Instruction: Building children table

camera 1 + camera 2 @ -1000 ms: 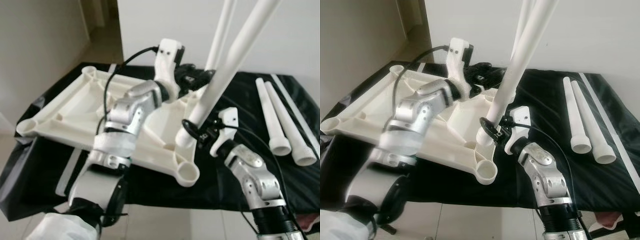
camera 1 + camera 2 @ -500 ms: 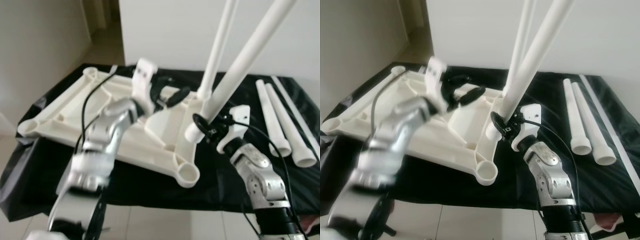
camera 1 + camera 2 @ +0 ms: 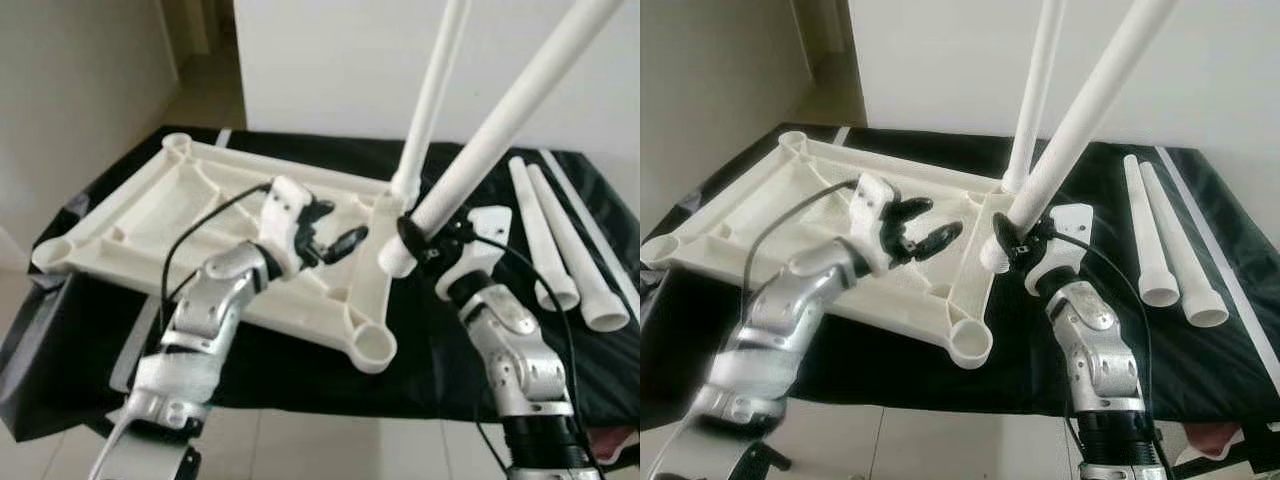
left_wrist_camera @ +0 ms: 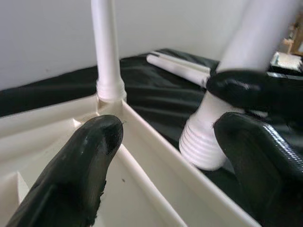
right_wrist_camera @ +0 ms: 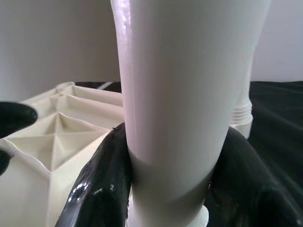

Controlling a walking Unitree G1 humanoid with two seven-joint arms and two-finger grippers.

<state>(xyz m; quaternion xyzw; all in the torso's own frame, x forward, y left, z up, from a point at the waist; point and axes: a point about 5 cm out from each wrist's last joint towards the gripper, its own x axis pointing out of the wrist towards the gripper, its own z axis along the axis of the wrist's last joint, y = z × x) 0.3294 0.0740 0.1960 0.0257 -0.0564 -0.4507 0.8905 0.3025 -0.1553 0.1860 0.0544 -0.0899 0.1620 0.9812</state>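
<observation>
A white tabletop lies upside down on a black-covered table, ribs up. One white leg stands screwed into its far right corner socket. My right gripper is shut on a second white leg, held tilted with its threaded end in the air beside the tabletop's right edge. The near right corner socket is open. My left gripper is open and hovers over the ribs near the right end, holding nothing.
Two more white legs and a thin white strip lie on the black cloth at the right. A pale wall rises behind the table. Tiled floor shows below the front edge.
My left arm has dropped from up by the standing leg to low over the tabletop ribs. The right gripper has carried its tilted leg slightly right and up.
</observation>
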